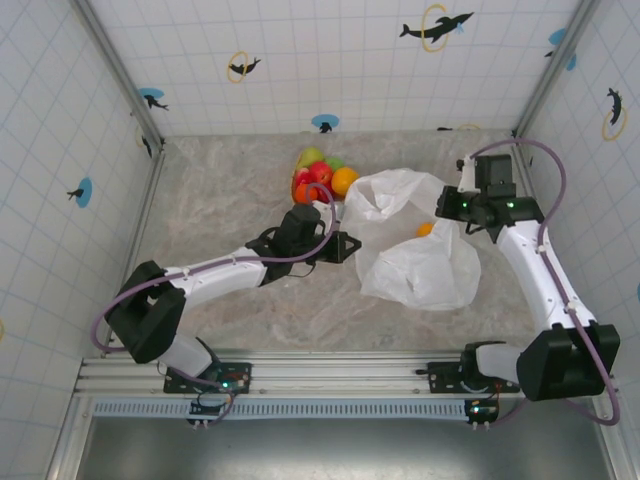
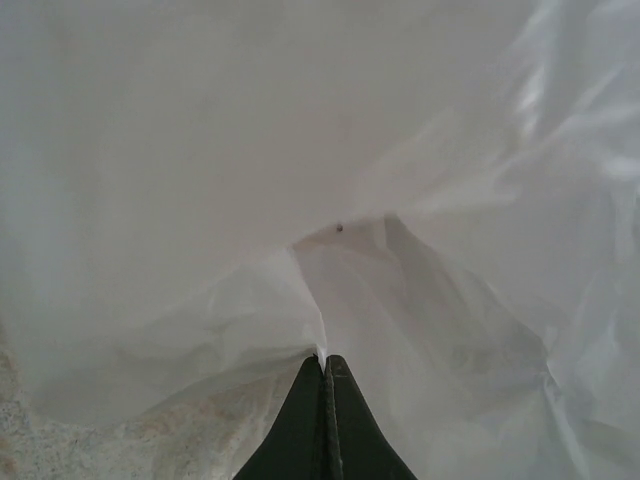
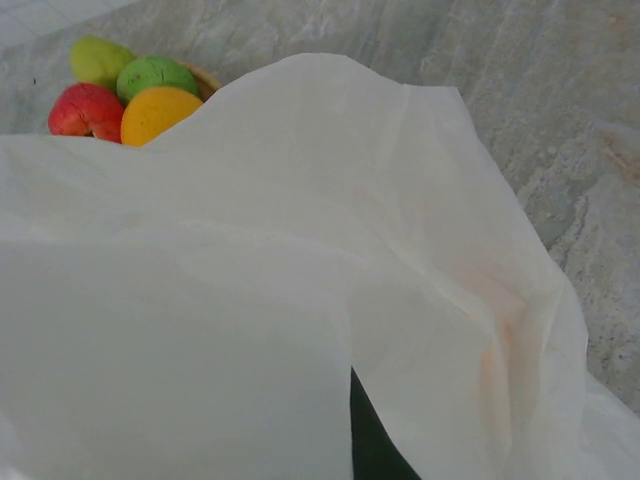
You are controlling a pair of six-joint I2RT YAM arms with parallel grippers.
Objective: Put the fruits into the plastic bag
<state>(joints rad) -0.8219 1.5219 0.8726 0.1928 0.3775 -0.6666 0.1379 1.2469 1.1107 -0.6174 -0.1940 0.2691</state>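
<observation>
The thin, wrinkly white plastic bag (image 1: 420, 265) lies on the grey stone-look table (image 1: 230, 200), between the two arms. The left gripper (image 2: 325, 368) has its two black fingers pressed together, with a bit of the bag's edge pinched between them. The right gripper (image 1: 444, 207) is at the bag's other side. The film hangs over it in its own camera, but it is squeezed shut. The small round shiny fruits (image 3: 130, 90), red, green, yellow-green and orange, sit in a heap on the flat tan plate (image 3: 207, 76) just behind the bag. One small orange fruit (image 1: 425, 229) shows at the bag, but I cannot tell if it is inside or on top. The bag looks very light and floppy, so it will probably fold shut unless it is held by its rim on both sides. The fruits look hard, smooth and ready to roll, so each is best squeezed gently across its middle.
</observation>
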